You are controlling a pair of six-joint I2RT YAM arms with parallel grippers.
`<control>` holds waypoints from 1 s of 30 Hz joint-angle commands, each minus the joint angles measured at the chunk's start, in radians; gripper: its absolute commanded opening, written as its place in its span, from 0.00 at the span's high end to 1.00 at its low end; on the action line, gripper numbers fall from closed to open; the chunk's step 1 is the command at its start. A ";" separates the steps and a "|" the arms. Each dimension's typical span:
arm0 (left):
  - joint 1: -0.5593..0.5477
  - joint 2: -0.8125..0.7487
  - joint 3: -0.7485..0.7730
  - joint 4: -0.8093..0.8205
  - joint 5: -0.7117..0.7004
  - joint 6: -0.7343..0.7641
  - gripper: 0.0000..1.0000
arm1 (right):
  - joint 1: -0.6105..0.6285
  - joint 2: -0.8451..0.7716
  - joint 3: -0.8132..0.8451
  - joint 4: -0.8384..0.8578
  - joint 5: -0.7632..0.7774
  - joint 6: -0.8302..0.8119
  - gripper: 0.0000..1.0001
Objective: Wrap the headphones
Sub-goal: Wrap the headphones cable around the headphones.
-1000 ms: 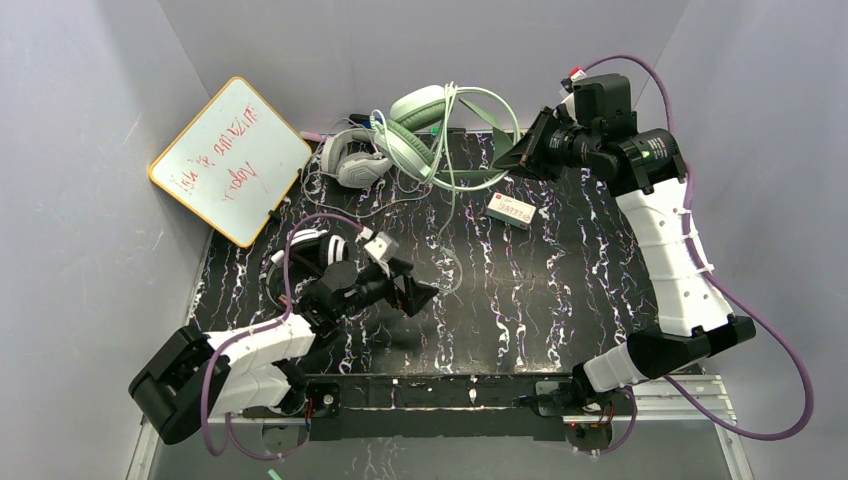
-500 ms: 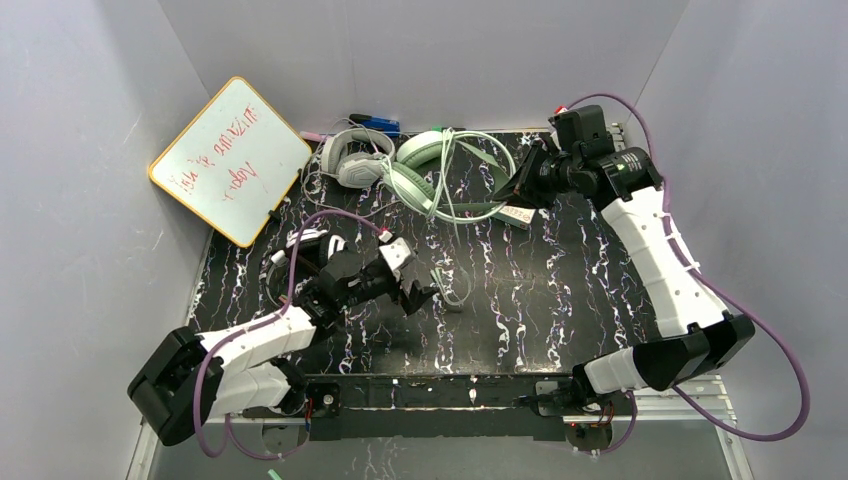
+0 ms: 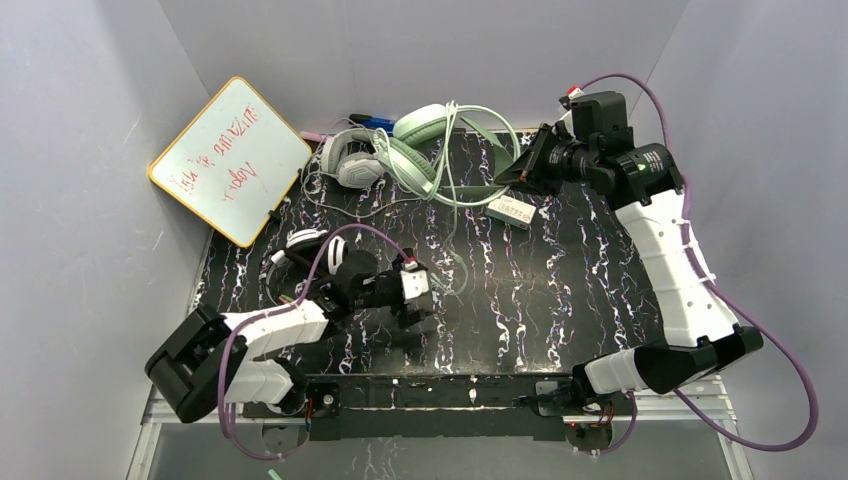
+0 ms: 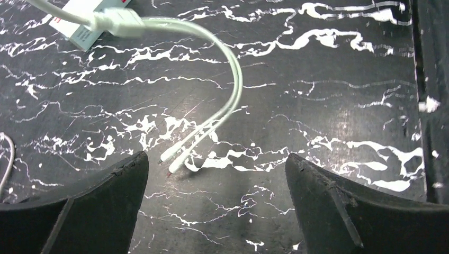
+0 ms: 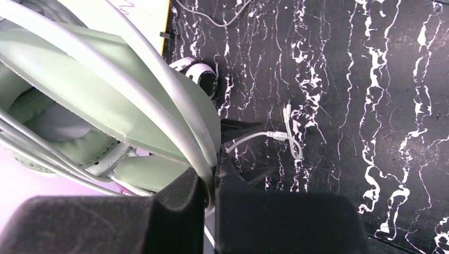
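Right tool [image 5: 212,174]: is clenching on the band of the mint-green headset [image 3: 420,150], holding it up over the far side of the counter [image 3: 560,290].
Pale cable [image 4: 233,90]: is looping in several strands around the mint-green headset, with one strand trailing down to the counter.
Cable end: its two plugs [image 4: 180,156] are lying on the counter, between the left tool's fingers and touching neither.
Left tool [image 4: 216,157]: is standing released and wide, grasping nothing, hovering low over the near-middle counter.
Grey headset [image 3: 355,160]: is lying at the far left, just beside the mint-green one, its thin cable sprawling loose.
Black-and-white headset [image 3: 305,245]: is lying near the left arm, partly hidden by it.
Small box [image 3: 510,208]: is lying near the right tool.
Whiteboard [image 3: 230,155]: is leaning at the left wall.
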 commanded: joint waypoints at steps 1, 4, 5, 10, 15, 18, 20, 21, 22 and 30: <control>-0.009 0.047 0.037 0.006 0.082 0.176 0.02 | -0.003 -0.051 0.085 0.065 -0.080 0.022 0.99; -0.025 0.081 0.041 0.017 0.019 0.243 0.02 | -0.002 -0.050 0.106 0.064 -0.099 0.026 0.99; -0.029 0.092 0.041 0.022 0.005 0.273 0.02 | -0.003 -0.048 0.112 0.064 -0.103 0.027 0.99; -0.048 0.162 0.072 0.030 -0.042 0.366 0.02 | -0.003 -0.048 0.129 0.064 -0.118 0.033 0.99; -0.063 0.222 0.110 0.017 0.004 0.358 0.09 | -0.003 -0.052 0.131 0.060 -0.124 0.036 0.99; -0.076 0.254 0.123 0.015 0.007 0.348 0.48 | -0.003 -0.053 0.133 0.059 -0.124 0.037 0.99; -0.081 0.272 0.130 0.015 0.000 0.350 0.80 | -0.002 -0.049 0.138 0.056 -0.124 0.037 0.99; -0.083 0.276 0.130 0.013 -0.009 0.351 0.95 | -0.003 -0.049 0.140 0.052 -0.123 0.036 0.99; -0.084 0.276 0.128 0.011 -0.021 0.351 1.00 | -0.003 -0.046 0.143 0.049 -0.121 0.035 0.99; -0.082 0.280 0.105 0.048 -0.191 0.151 1.00 | -0.003 -0.062 0.148 0.031 -0.160 0.008 0.99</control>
